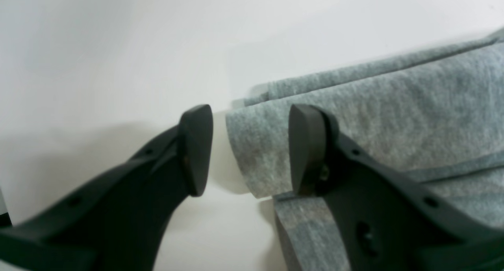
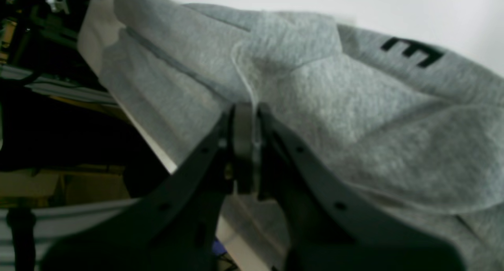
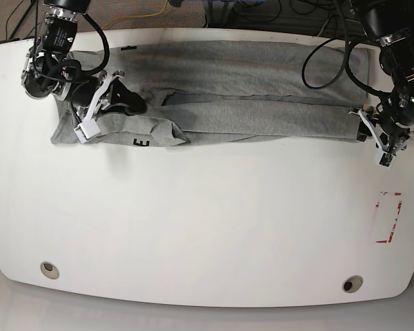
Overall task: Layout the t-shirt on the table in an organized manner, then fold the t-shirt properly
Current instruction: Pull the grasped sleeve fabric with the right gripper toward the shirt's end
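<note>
The heather-grey t-shirt (image 3: 262,103) lies in a long band across the far side of the white table (image 3: 207,227), folded lengthwise. A black letter E (image 3: 142,142) shows near its left end. My right gripper (image 3: 132,105) is at that left end. In the right wrist view it (image 2: 248,145) is shut on a raised fold of the t-shirt (image 2: 354,125). My left gripper (image 3: 361,127) is at the shirt's right end. In the left wrist view it (image 1: 252,149) stands open, with a corner of the t-shirt (image 1: 393,113) between its fingers and touching neither.
Two round grommet holes (image 3: 49,269) (image 3: 352,283) sit near the table's front edge. A red-lined rectangular mark (image 3: 388,219) is at the right. Cables hang past the far edge. In the right wrist view the table edge (image 2: 157,153) drops to dark clutter.
</note>
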`<state>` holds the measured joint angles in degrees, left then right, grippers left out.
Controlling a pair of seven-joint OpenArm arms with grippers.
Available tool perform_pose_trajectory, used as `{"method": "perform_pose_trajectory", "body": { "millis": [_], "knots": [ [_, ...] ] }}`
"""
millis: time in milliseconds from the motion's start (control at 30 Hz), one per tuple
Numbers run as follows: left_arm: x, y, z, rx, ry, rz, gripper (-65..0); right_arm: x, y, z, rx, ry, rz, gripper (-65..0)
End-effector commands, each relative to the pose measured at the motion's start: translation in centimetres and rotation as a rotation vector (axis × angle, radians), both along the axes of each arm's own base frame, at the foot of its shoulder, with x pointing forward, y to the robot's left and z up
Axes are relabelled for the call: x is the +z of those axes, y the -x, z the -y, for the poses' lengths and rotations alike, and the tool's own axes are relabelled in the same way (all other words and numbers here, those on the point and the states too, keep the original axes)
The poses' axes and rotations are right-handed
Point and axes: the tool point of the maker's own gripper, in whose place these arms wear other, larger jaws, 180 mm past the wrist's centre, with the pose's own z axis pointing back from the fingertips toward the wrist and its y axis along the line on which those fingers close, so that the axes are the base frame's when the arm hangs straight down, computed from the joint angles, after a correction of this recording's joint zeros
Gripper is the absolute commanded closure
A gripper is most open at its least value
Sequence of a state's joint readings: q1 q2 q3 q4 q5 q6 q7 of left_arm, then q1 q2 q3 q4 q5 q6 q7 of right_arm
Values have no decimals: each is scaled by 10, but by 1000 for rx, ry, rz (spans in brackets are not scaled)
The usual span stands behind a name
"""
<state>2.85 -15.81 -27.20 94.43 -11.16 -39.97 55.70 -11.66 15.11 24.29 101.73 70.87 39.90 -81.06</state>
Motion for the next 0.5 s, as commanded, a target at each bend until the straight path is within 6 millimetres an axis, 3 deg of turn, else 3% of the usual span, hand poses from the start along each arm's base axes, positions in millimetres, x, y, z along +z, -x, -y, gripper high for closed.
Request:
{"method": "perform_pose_trajectory", "body": {
  "millis": [0,200,467],
  "knots": [
    [14,-8,-5,-8,-15,45,-293,12,-1,-4,41,-12,36,-13],
    [14,-8,-5,-8,-15,45,-293,7,10,-22,138,-22,6,-13],
    [14,-9,-5,-8,-16,47,-293,0,23,-24,151,-22,-31,-13]
  ]
}}
